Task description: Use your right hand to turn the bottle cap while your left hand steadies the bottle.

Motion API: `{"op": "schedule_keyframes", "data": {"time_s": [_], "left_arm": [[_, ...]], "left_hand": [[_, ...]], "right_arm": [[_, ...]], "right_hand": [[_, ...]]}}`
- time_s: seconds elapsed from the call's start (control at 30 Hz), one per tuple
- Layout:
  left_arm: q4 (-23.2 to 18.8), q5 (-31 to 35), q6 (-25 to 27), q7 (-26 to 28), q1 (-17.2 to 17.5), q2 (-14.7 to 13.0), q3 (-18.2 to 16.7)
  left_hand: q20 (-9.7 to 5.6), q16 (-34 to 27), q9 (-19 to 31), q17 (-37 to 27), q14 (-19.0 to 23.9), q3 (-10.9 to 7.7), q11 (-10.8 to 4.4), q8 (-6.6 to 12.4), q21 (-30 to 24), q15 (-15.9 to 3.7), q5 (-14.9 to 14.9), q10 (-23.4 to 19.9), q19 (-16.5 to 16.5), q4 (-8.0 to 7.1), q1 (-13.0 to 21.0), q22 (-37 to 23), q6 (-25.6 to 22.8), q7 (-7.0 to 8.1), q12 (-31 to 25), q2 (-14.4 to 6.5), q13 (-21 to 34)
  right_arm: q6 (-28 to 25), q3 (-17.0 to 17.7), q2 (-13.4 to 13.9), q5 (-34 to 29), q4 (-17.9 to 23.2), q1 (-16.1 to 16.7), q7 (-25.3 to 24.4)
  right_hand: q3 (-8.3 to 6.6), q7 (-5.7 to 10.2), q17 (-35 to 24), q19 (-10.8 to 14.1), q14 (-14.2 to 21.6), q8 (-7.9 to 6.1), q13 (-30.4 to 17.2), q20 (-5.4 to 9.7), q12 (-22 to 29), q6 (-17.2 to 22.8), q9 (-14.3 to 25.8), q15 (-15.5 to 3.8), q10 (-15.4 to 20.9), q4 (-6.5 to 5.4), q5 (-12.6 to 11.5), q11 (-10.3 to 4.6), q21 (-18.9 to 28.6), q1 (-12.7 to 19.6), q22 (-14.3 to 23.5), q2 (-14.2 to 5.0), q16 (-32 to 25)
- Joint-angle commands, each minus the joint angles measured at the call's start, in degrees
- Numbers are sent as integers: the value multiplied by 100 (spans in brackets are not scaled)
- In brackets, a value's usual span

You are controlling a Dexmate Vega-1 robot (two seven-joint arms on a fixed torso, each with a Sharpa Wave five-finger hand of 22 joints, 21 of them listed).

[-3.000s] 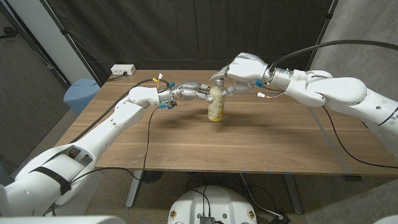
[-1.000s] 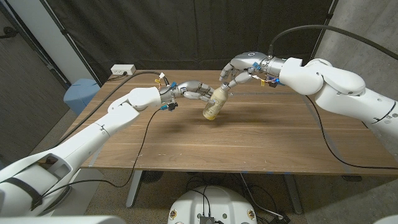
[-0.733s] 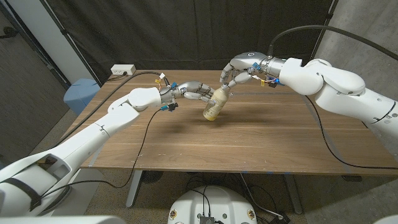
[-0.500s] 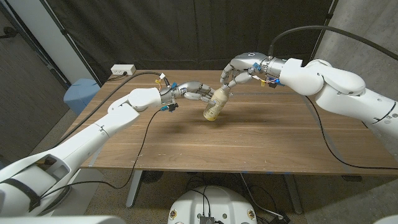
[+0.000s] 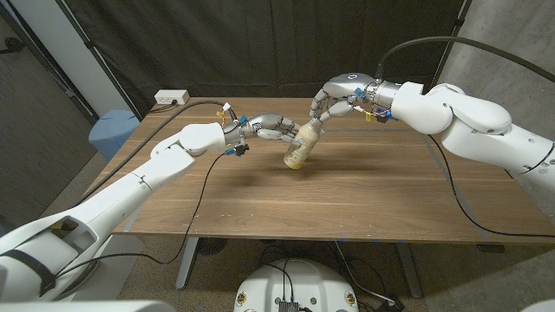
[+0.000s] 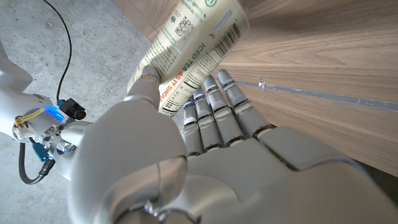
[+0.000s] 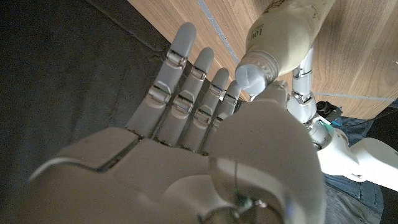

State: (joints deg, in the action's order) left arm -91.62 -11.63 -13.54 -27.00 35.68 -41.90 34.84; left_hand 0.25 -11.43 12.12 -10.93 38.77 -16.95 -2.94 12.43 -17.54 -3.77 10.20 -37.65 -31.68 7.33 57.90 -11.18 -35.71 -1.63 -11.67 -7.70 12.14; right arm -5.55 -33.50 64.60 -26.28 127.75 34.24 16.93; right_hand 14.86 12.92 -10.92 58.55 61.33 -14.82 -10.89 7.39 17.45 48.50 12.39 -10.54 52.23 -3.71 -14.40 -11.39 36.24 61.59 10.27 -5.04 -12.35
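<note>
A pale yellow bottle [image 5: 298,149] with a printed label leans over the wooden table [image 5: 347,204], its white cap [image 5: 314,128] pointing toward the right arm. My left hand [image 5: 267,128] grips the body; in the left wrist view the bottle [image 6: 193,43] sits between the thumb and fingers of that hand [image 6: 205,143]. My right hand [image 5: 334,98] reaches down over the cap. In the right wrist view the cap [image 7: 252,76] lies between the thumb and the nearest finger of that hand [image 7: 186,143], while the other fingers stay stretched out.
A white power strip [image 5: 171,98] lies at the table's far left corner, with a blue bin [image 5: 111,130] beyond the left edge. Black cables trail over the table from both arms. A dark curtain hangs behind.
Three seconds ago the bottle stood upright; now it leans with its cap toward the right hand, which has swung round lower over the cap. Over the last second almost nothing has moved.
</note>
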Motion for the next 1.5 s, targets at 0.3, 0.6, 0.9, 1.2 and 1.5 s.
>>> {"op": "schedule_keyframes", "data": {"time_s": [0.3,0.6,0.9,1.2,1.5], "left_arm": [[282,-114,-189,-156,-110,126,24],[369,-100,-189,-159,-152,168,23],[412,-115,-191,-186,-171,184,19],[412,-119,-180,-197,-172,177,10],[405,-111,-190,-211,-181,165,5]], "left_hand": [[20,-2,21,-9,-6,-234,-21,32,8,9,37,-25,-2,-198,18,-5,-53,3,0,-23,23],[27,-6,21,-10,3,-240,-23,31,6,25,38,-13,-4,-202,16,-5,-53,4,5,-30,23],[32,-9,22,-11,11,-256,-20,28,4,35,39,-22,-7,-202,23,-6,-48,0,1,-50,24],[44,-9,22,-11,11,-266,-21,31,3,53,39,-24,-8,-204,25,-6,-55,-1,1,-60,24],[51,-11,23,-12,19,-275,-15,29,2,61,38,-10,-8,-205,26,-6,-52,-4,6,-67,24]], "right_arm": [[-199,-68,-13,-119,64,-85,252],[-169,-67,-33,-47,45,-72,216],[-140,-117,-84,-40,-14,-113,248],[-87,-168,-110,-62,-38,-173,316],[-62,-173,-122,-117,-38,-167,250]], "right_hand": [[108,-10,8,172,235,-11,-14,54,74,199,11,-166,341,-61,55,30,23,-169,18,24,-34],[-98,-7,15,312,442,79,8,171,63,239,-8,-225,685,128,132,3,31,242,27,-173,-26],[-308,-5,20,300,423,134,8,208,-75,304,-12,-222,693,329,234,-5,2,634,26,-311,49],[-367,-6,13,218,277,229,4,134,-282,195,-19,-220,370,366,297,-22,-38,688,33,-325,127],[-484,-4,20,208,294,202,-27,150,-181,345,-7,-211,827,403,332,-5,-62,773,24,-389,108]]}}
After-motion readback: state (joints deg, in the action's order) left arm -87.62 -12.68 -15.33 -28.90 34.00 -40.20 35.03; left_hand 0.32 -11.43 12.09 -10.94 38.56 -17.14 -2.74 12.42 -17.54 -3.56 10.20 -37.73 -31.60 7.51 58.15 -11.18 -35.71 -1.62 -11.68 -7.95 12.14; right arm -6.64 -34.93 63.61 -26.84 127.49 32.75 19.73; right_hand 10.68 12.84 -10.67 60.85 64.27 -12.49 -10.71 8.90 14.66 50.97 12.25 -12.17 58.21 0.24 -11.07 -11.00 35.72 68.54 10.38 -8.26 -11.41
